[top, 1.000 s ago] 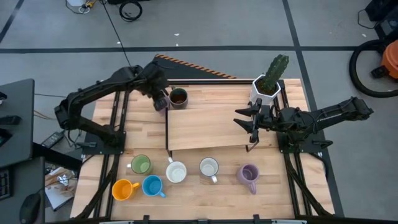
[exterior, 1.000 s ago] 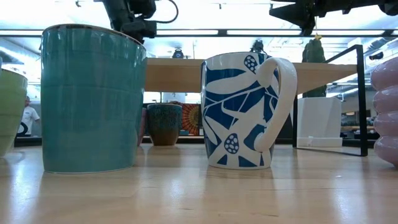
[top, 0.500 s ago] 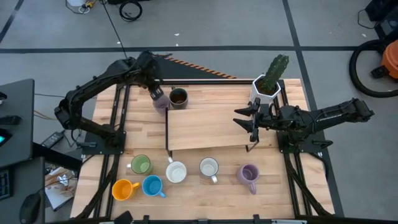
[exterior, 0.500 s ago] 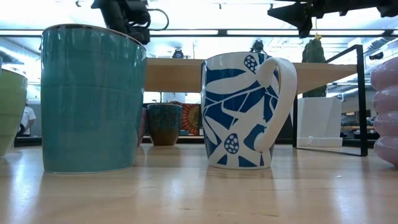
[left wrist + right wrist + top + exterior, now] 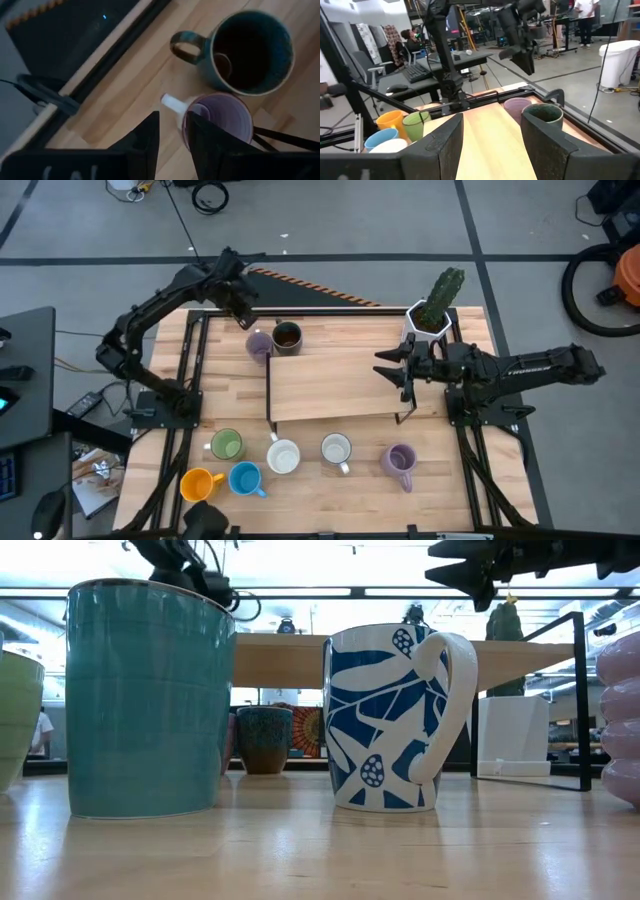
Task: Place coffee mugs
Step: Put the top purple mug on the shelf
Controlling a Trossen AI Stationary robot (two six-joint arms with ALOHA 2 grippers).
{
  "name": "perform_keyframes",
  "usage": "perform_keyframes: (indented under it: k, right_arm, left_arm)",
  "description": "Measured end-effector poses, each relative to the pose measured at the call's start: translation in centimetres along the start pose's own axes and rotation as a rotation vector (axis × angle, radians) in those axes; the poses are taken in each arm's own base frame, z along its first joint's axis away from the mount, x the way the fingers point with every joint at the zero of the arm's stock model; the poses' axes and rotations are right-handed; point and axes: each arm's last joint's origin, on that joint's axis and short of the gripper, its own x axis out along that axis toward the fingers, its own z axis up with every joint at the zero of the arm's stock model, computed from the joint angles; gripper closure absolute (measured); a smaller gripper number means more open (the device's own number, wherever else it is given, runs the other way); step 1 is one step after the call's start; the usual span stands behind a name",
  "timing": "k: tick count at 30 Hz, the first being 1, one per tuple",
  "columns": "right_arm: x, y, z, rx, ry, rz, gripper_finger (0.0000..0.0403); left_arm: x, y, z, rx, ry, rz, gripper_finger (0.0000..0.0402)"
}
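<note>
Two mugs stand on their bases at the table's far left: a lavender mug and a dark teal mug beside it. In the near row stand the green, orange, blue, two white and a second lavender mug. My left gripper hangs open above and just beyond the far lavender mug, touching nothing. My right gripper is open over the right end of the raised shelf.
A raised wooden shelf on a black frame spans the table's middle. A white hexagonal pot with a cactus stands at the far right corner. In the low view the blue mug and a blue-patterned white mug fill the foreground.
My left gripper has drawn back toward the table's far left corner, away from the lavender mug, which stays standing beside the dark teal mug.
</note>
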Motion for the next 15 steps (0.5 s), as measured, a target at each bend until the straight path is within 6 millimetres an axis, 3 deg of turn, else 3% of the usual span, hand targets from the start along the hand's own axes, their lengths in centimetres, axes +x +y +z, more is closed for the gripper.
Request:
perform_keyframes:
  k: [8, 15]
  right_arm:
    - [0.0, -0.1, 0.0, 0.003, -0.001, -0.006, 0.0199]
    - [0.0, -0.1, 0.0, 0.003, -0.001, -0.005, 0.0199]
  left_arm:
    - [3.1, 0.3, 0.2, 0.015, 0.104, -0.102, 0.0292]
    - [4.3, 0.2, 0.0, 0.014, 0.182, -0.116, 0.0233]
